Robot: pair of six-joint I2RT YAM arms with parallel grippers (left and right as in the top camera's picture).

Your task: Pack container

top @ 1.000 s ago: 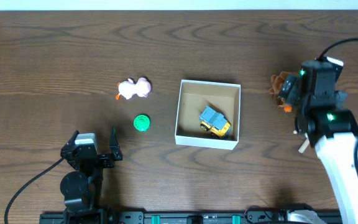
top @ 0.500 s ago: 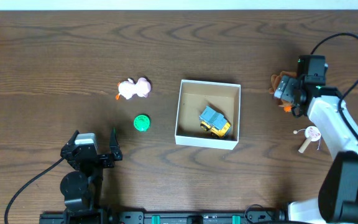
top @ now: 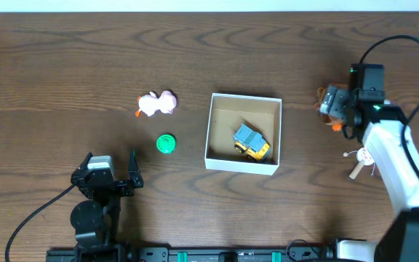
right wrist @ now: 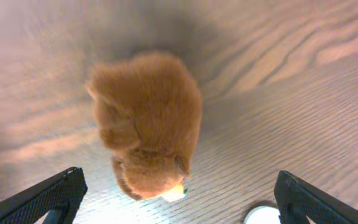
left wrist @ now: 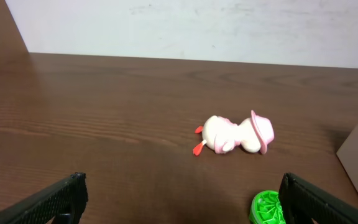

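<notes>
The container [top: 228, 122] sits open side up near the middle of the tabletop [top: 49, 58], slightly toward the right edge. It is square, so we find no long axis. Its white walls run almost parallel to the tabletop edges, turned only a little.

We count one container and one toy truck [top: 251, 143], blue and yellow, lying inside it near the front right corner of its brown floor. Four things lie outside it:
- One pink toy figure [top: 156, 104] with a hat lies on its side, left of the container and well apart from it.
- One green round piece [top: 166, 143] is nearer the front edge, between the figure and the left gripper. It is cut off in the left wrist view.
- One brown plush toy [right wrist: 148, 130] lies near the right edge. From overhead it is mostly hidden under the right arm.
- One small white disc on a stick [top: 361, 161] lies nearer the front, partly covered by the arm. We cannot make out what it is.

The left gripper [top: 111, 161] rests near the front edge at the left, its fingers [left wrist: 58, 199] spread wide and holding nothing. The right gripper [right wrist: 179, 198] hangs over the plush toy with its fingers [right wrist: 45, 196] spread wide. We see no contact between them and the toy.
</notes>
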